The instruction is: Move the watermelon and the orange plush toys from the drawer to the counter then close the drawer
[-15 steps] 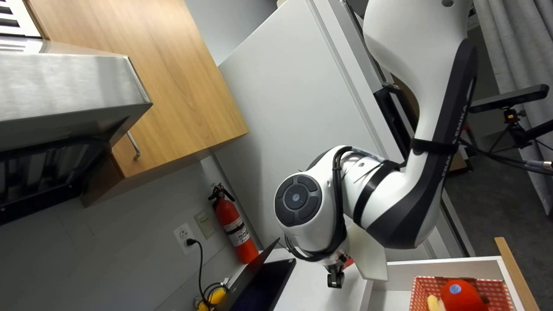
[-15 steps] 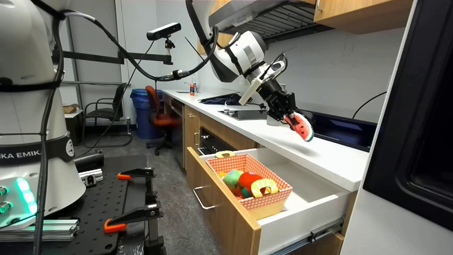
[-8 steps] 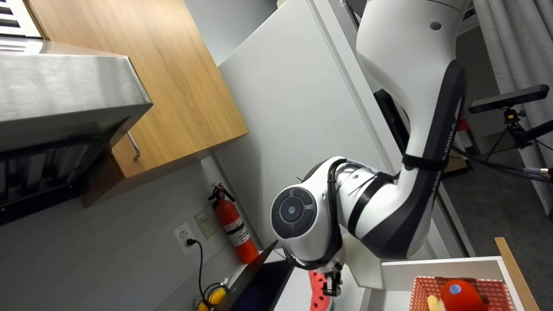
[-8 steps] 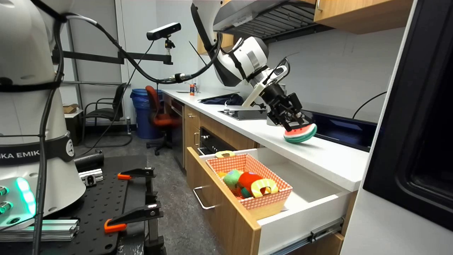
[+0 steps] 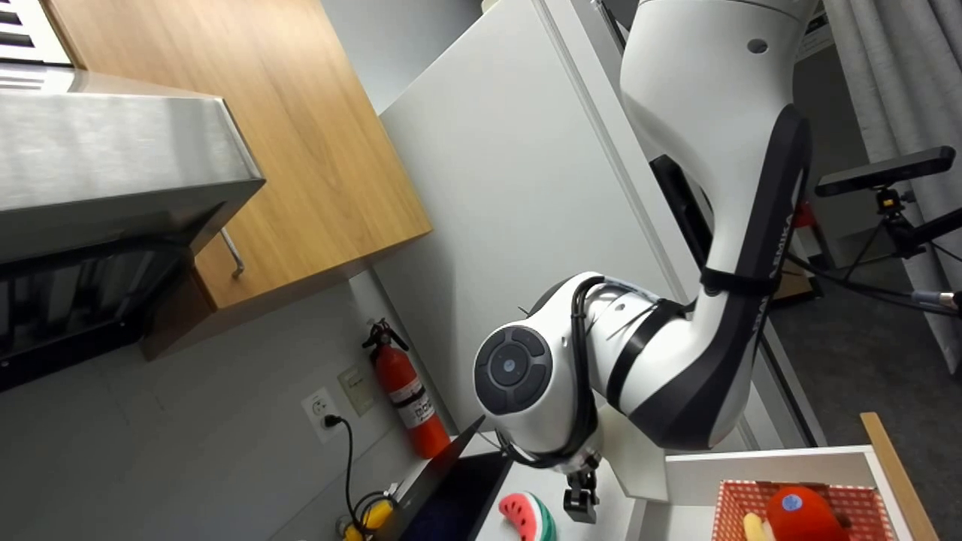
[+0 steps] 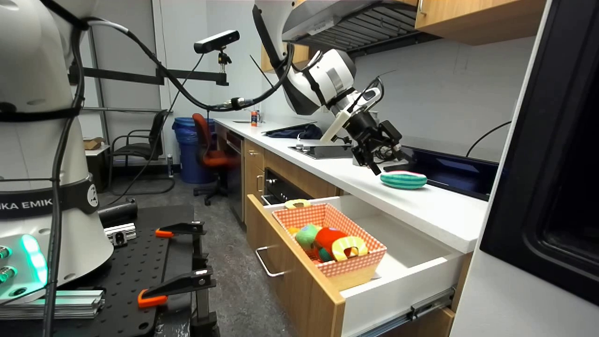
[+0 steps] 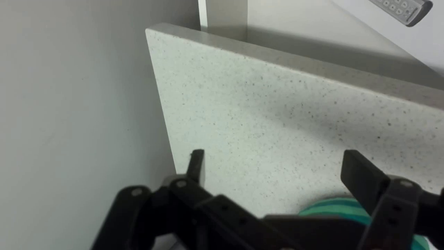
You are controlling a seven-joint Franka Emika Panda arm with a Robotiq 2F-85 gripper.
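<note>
The watermelon plush, red with a green striped rind, lies on the white counter; an exterior view also shows the watermelon beside my gripper. My gripper is open, its fingers well apart with only countertop visible between them; a strip of green rind appears low by the right finger. The drawer stands pulled out, holding a red-checked basket with green, red and yellow toys. A small orange-yellow patch peeks out there; whether it is the orange plush I cannot tell.
A long dark-blue panel lies along the wall behind the watermelon. A range hood hangs above. Two yellow loops stick up at the basket's ends. In the wrist view a grey keypad object sits beyond the counter's edge.
My gripper has come down toward the counter and opened. The watermelon, gripped a second ago, has dropped free and settled flat on the counter. The drawer and basket have not moved.
</note>
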